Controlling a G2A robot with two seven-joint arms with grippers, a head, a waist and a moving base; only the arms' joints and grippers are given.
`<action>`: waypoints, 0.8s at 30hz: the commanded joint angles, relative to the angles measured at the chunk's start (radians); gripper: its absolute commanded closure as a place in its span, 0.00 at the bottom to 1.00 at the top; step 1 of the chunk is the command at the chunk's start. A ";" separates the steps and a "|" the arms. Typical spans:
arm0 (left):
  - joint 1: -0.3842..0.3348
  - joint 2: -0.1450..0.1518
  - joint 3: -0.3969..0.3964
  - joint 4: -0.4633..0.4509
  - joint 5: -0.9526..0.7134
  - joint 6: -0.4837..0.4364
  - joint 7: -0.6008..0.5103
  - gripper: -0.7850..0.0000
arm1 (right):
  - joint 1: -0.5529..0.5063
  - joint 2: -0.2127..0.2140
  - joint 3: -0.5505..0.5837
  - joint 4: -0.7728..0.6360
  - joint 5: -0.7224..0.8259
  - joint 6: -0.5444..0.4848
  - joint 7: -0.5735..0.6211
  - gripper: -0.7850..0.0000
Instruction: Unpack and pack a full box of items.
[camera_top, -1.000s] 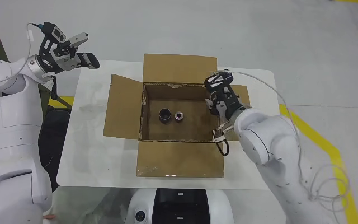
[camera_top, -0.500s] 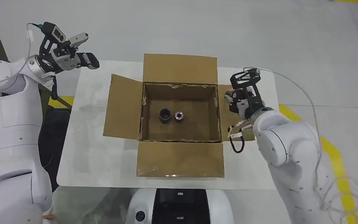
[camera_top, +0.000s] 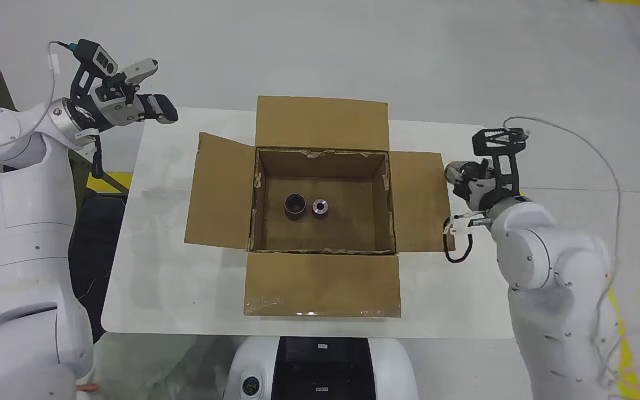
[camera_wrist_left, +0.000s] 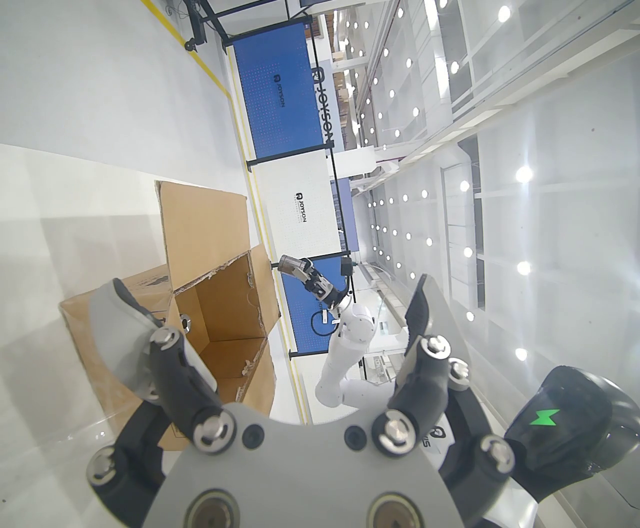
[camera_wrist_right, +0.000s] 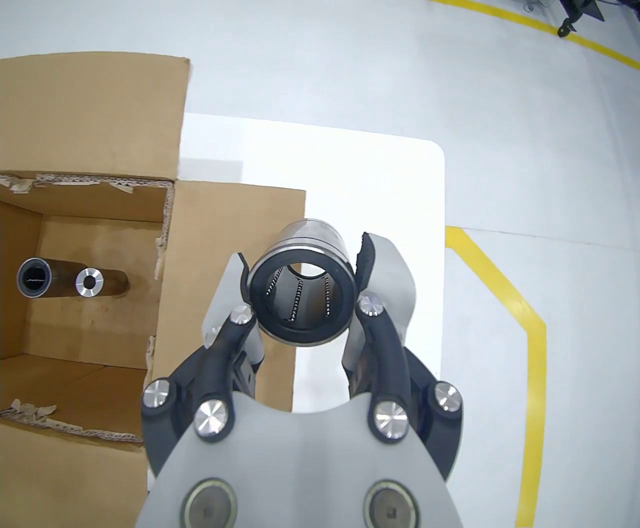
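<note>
Pinching a steel bearing sleeve (camera_wrist_right: 302, 305) btwn its fingers, right gripper (camera_wrist_right: 304, 260) hangs over the table (camera_top: 150, 280), just beside the box (camera_top: 225, 200) right flap. Two metal cylinders (camera_top: 307, 208) sit inside, side by side. Left gripper (camera_top: 158, 88), fingers spread, hovers off far-left table corner.

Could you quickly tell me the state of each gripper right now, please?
Left gripper: open, nothing between its fingers.
Right gripper: closed, holding a metal bearing.
</note>
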 joint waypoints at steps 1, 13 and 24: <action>0.000 0.000 0.000 0.000 0.000 0.000 0.000 0.00 | -0.009 0.001 0.018 0.007 0.004 0.000 -0.004 1.00; 0.000 0.000 0.000 0.000 0.000 0.000 0.000 0.00 | -0.029 0.003 0.065 0.109 0.005 0.030 -0.033 1.00; 0.000 0.000 0.000 0.000 0.000 0.000 0.000 0.00 | -0.022 0.002 0.075 0.197 0.015 0.057 -0.051 1.00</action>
